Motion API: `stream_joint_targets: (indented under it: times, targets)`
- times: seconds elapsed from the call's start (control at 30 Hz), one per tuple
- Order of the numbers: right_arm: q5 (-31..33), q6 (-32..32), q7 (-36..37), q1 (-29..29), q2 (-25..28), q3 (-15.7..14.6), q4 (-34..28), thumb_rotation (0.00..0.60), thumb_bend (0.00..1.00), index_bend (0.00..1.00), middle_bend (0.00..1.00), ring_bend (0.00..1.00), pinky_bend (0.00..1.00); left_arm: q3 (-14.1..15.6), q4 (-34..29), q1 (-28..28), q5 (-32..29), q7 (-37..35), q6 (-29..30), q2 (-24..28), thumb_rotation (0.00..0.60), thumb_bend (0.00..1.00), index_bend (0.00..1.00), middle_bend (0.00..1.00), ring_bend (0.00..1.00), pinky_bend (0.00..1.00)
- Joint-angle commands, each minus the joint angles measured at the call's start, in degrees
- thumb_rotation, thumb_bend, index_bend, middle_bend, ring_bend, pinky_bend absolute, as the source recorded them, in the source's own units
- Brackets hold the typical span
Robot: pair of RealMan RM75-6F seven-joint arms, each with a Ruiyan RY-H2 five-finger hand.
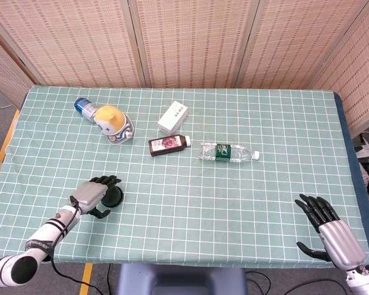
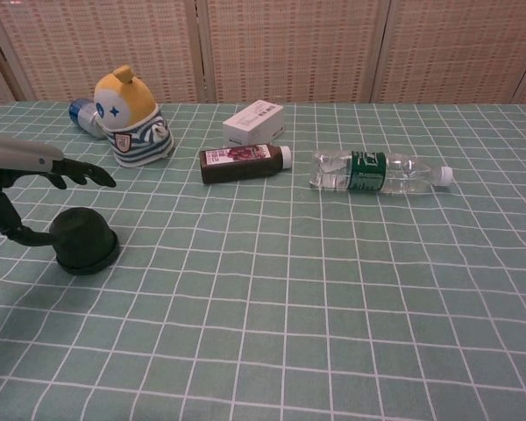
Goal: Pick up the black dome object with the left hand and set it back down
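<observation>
The black dome object (image 1: 114,195) (image 2: 85,240) sits on the green checked table (image 1: 190,196) near its front left. My left hand (image 1: 93,195) (image 2: 26,189) is spread beside and partly over the dome. Its upper fingers (image 2: 86,174) hover above the top while the thumb reaches the dome's near left side; whether it touches cannot be told. The dome still rests on the cloth. My right hand (image 1: 332,232) lies with fingers apart and nothing in it at the front right corner, seen only in the head view.
A yellow-headed striped toy (image 1: 113,121) (image 2: 131,117) and a blue-capped bottle (image 1: 83,107) lie at the back left. A white box (image 1: 173,116), a dark bottle (image 1: 168,144) and a clear water bottle (image 1: 227,151) lie across the middle.
</observation>
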Motion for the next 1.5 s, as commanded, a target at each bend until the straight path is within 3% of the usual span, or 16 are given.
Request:
stream_joint_targets:
  times: [0.03, 0.2, 0.43, 0.63, 1.13, 1.5]
  targets:
    - [0.1, -0.2, 0.2, 0.1, 0.1, -0.1, -0.1, 0.600, 0.15, 0.00, 0.00, 0.00, 0.00, 1.7, 0.6, -3.8, -4.8, 2.9, 1.6, -2.6, 0.600, 0.33, 0.00, 0.00, 0.00, 0.13]
    - [0.3, -0.2, 0.6, 0.2, 0.3, -0.1, -0.2, 0.600, 0.15, 0.00, 0.00, 0.00, 0.00, 3.1, 1.8, -6.3, -7.7, 6.1, 2.8, -4.2, 0.600, 0.33, 0.00, 0.00, 0.00, 0.14]
    - [1.6, -2.4, 2.0, 1.0, 1.2, -0.5, -1.0, 0.600, 0.15, 0.00, 0.00, 0.00, 0.00, 7.6, 3.1, -13.8, -19.7, 15.7, 6.4, -7.5, 0.600, 0.33, 0.00, 0.00, 0.00, 0.18]
    - [2.3, -4.4, 1.5, 1.8, 1.1, -0.6, -1.4, 0.600, 0.15, 0.00, 0.00, 0.00, 0.00, 8.9, 4.9, -16.7, -25.2, 17.3, 7.0, -9.2, 0.600, 0.33, 0.00, 0.00, 0.00, 0.19]
    - [3.7, -4.9, 2.4, 2.4, 0.6, -0.1, -0.8, 0.600, 0.15, 0.00, 0.00, 0.00, 0.00, 10.9, 9.7, -19.5, -28.6, 17.1, 5.1, -12.3, 0.600, 0.33, 0.00, 0.00, 0.00, 0.26]
    - [2.9, -2.8, 2.4, 1.9, -0.3, 0.2, -0.1, 0.600, 0.16, 0.00, 0.00, 0.00, 0.00, 13.6, 12.8, -21.2, -29.7, 18.2, 3.9, -14.0, 0.600, 0.33, 0.03, 0.04, 0.02, 0.23]
